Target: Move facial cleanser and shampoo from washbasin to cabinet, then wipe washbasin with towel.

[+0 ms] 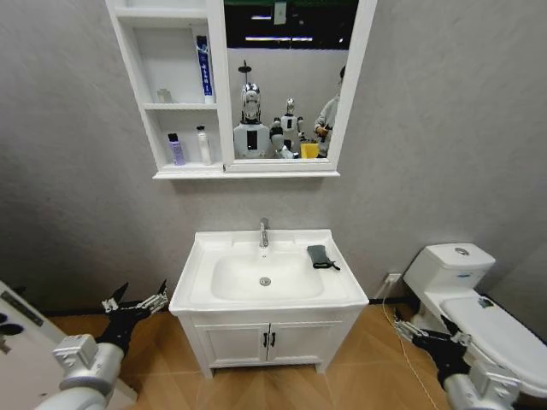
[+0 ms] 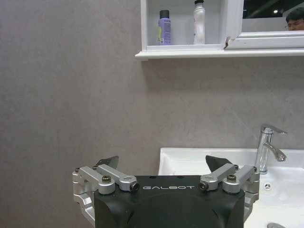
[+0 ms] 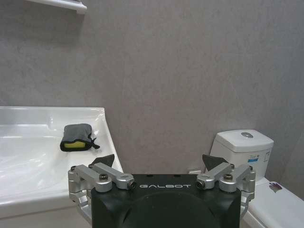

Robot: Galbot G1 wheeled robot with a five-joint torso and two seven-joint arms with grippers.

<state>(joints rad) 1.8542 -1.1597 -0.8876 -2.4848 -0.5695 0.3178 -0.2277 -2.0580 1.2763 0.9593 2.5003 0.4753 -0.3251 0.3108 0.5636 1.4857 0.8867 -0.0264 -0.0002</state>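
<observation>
The white washbasin [image 1: 205, 266] with its chrome tap [image 1: 264, 232] stands below the wall cabinet [image 1: 133, 60]. The dark folded towel [image 1: 319, 255] lies on the basin's right rim, and also shows as the towel [image 3: 77, 137] in the right wrist view. A blue tube [image 1: 203, 68] stands on the cabinet's middle shelf. A purple bottle [image 1: 175, 149] and a white bottle [image 1: 203, 145] stand on the lower shelf; which is cleanser or shampoo I cannot tell. My left gripper [image 1: 137, 299] hangs open, low and left of the basin. My right gripper [image 1: 420, 329] is open, low at its right.
A white toilet [image 1: 461, 282] stands right of the vanity, close behind my right gripper. The vanity's two-door cupboard [image 1: 269, 342] is closed. A grey wall runs behind everything, and the floor is wood. The mirror [image 1: 291, 81] reflects the robot and a person.
</observation>
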